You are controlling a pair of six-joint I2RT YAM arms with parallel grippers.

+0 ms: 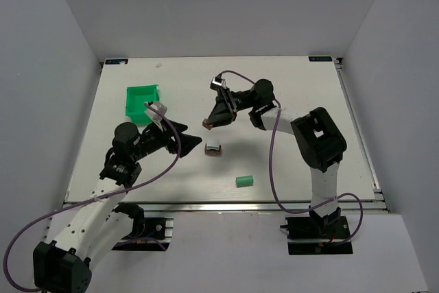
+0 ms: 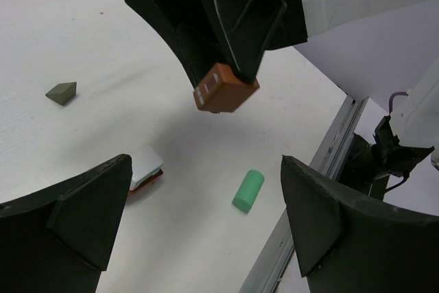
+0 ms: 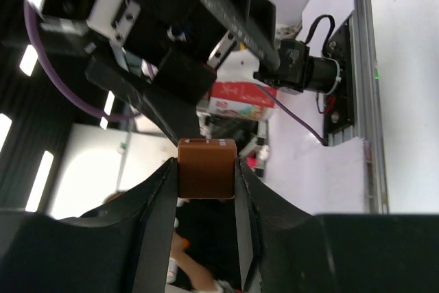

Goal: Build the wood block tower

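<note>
The tower is a short stack (image 1: 214, 149) in the middle of the table: a whitish block on a brown base, also in the left wrist view (image 2: 145, 169). My right gripper (image 1: 210, 122) is shut on a brown block (image 1: 206, 125) and holds it in the air just up and left of the stack. The block shows clamped between the fingers in the right wrist view (image 3: 206, 168) and hanging in the left wrist view (image 2: 224, 88). My left gripper (image 1: 191, 139) is open and empty, just left of the stack. A green cylinder (image 1: 245, 180) lies on its side near the front edge.
A green plastic bin (image 1: 143, 103) stands at the back left, behind the left arm. A small olive-grey wedge (image 2: 62, 92) lies on the table beyond the stack. The table's metal front rail (image 2: 322, 169) runs close by the green cylinder (image 2: 248, 190).
</note>
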